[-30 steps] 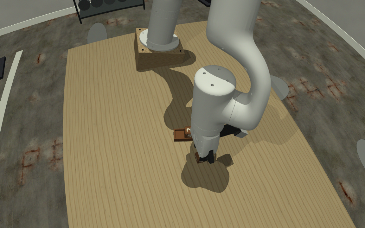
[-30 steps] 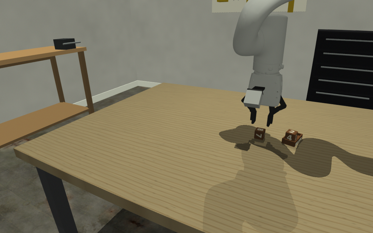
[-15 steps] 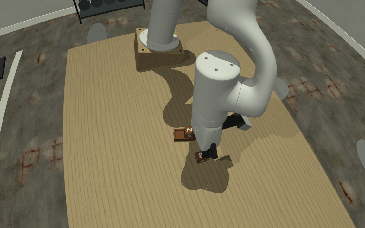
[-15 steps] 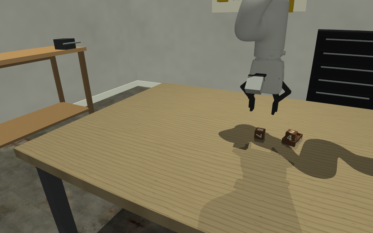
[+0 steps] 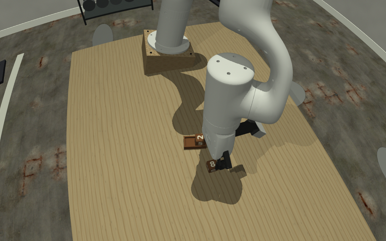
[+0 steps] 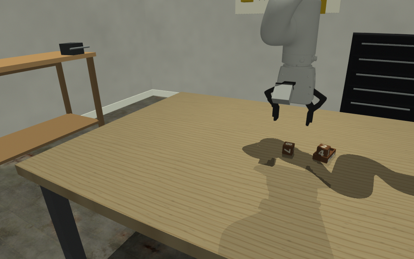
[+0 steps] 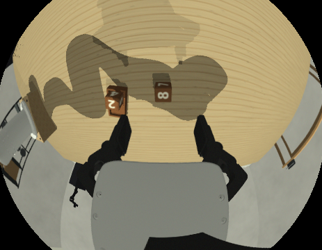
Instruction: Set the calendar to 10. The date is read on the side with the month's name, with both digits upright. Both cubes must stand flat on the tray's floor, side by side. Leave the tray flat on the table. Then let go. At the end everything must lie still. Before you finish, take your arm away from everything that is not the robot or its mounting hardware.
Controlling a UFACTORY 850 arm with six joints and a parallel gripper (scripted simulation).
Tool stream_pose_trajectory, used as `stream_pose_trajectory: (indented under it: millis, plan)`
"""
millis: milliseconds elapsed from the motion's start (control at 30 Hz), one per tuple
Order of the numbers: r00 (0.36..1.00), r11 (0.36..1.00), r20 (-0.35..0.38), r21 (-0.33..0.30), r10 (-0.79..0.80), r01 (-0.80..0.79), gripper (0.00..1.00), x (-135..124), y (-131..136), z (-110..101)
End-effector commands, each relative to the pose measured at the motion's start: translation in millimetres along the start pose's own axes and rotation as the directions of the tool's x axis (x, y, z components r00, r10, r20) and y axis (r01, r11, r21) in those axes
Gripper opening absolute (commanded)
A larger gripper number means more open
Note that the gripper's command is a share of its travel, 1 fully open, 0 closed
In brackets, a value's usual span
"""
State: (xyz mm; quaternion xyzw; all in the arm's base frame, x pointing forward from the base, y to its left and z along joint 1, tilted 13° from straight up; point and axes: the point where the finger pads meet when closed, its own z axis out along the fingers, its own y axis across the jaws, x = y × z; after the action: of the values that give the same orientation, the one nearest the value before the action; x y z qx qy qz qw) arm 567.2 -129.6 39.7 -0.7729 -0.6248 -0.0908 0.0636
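The brown tray [image 5: 190,148] [image 6: 320,159] [image 7: 126,101] lies flat on the table. One cube [image 5: 199,139] [image 6: 323,150] [image 7: 112,103] stands in its right end in the top view, with 2 on top; the other end is empty. Its side shows 5 in the top view and 4 in the exterior view. The loose cube [image 5: 211,165] [image 6: 288,148] [image 7: 163,94] sits on the table beside the tray, with 8 on top and a sideways 7 towards the exterior camera. My gripper [image 6: 291,122] [image 7: 162,123] is open and empty, above the loose cube. The month's name is not readable.
The arm's base block [image 5: 169,64] stands at the far end of the table [image 5: 113,179] [image 6: 170,160]. A wooden shelf [image 6: 35,59] and a black drawer cabinet [image 6: 385,77] stand beyond the table. The arm's shadow covers the loose cube.
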Motion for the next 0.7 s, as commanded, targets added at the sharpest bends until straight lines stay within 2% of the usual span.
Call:
stream_pose_trajectory:
  millis: [0, 333, 433, 667]
  plan:
    - [1.0, 1.0, 0.0, -0.002, 0.0, 0.0, 1.0, 0.0, 1.0, -0.9]
    - [0.999, 0.999, 0.024, 0.026, 0.032, -0.033, 1.0, -1.5, 0.7, 2.5]
    - [0.995, 0.995, 0.068, 0.059, 0.078, -0.082, 1.0, -5.1, 0.9, 6.7]
    - [0.987, 0.987, 0.108, 0.093, 0.121, -0.131, 1.0, -7.4, 1.7, 10.9]
